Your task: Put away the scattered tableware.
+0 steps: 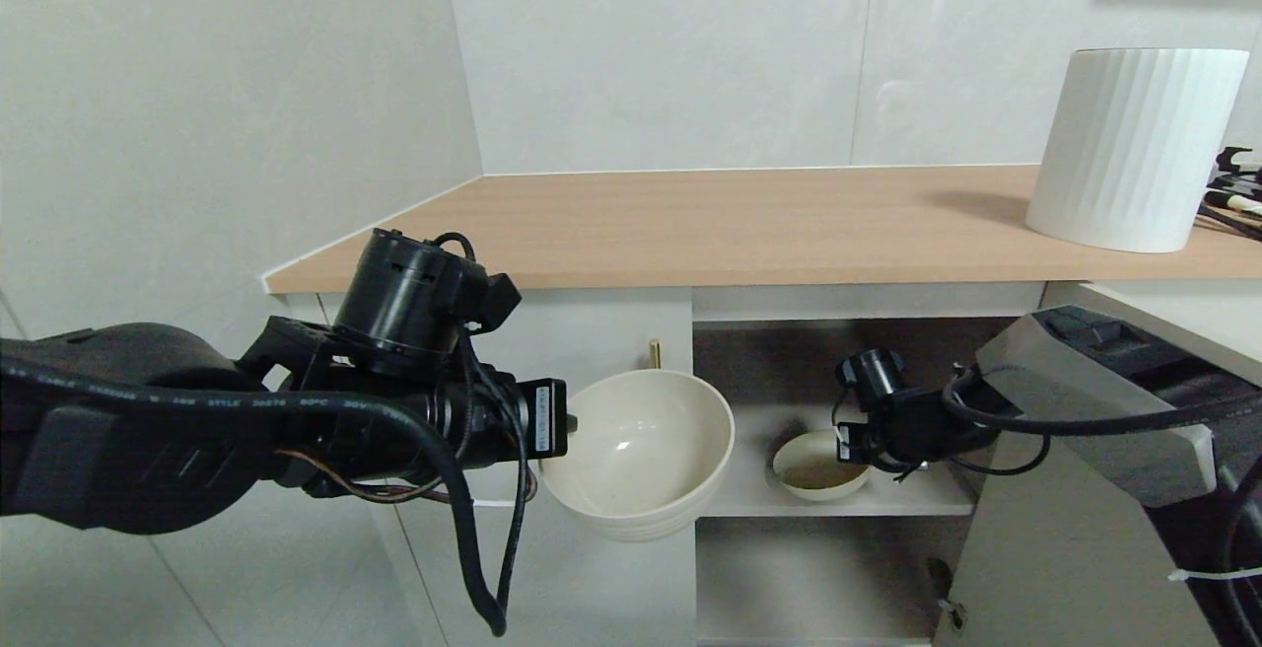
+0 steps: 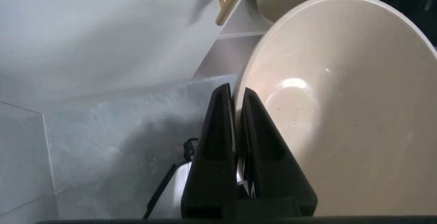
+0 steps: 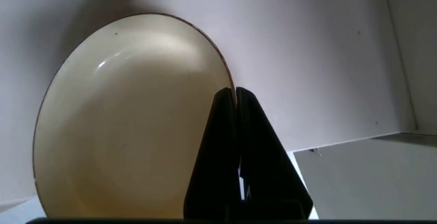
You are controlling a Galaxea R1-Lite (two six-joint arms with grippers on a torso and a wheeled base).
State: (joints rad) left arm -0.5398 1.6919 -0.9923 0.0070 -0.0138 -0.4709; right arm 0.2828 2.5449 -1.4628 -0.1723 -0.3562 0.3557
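Observation:
A large cream bowl [image 1: 641, 460] hangs in front of the closed left cabinet door, and my left gripper [image 1: 570, 427] is shut on its rim. In the left wrist view the fingers [image 2: 220, 115] pinch the bowl [image 2: 341, 115] at its edge. Inside the open cabinet, my right gripper [image 1: 856, 450] is shut on the rim of a smaller cream dish [image 1: 813, 467], low over the middle shelf [image 1: 927, 504]. The right wrist view shows the dish [image 3: 130, 115] tilted, with its rim in that gripper [image 3: 236, 95]. Whether the dish rests on the shelf I cannot tell.
A wooden countertop [image 1: 749, 223] runs above the cabinet, with a white ribbed container [image 1: 1134, 149] at its right end. The left door carries a gold handle [image 1: 654, 352]. A lower shelf [image 1: 808, 578] lies beneath. Tiled walls close in on the left and behind.

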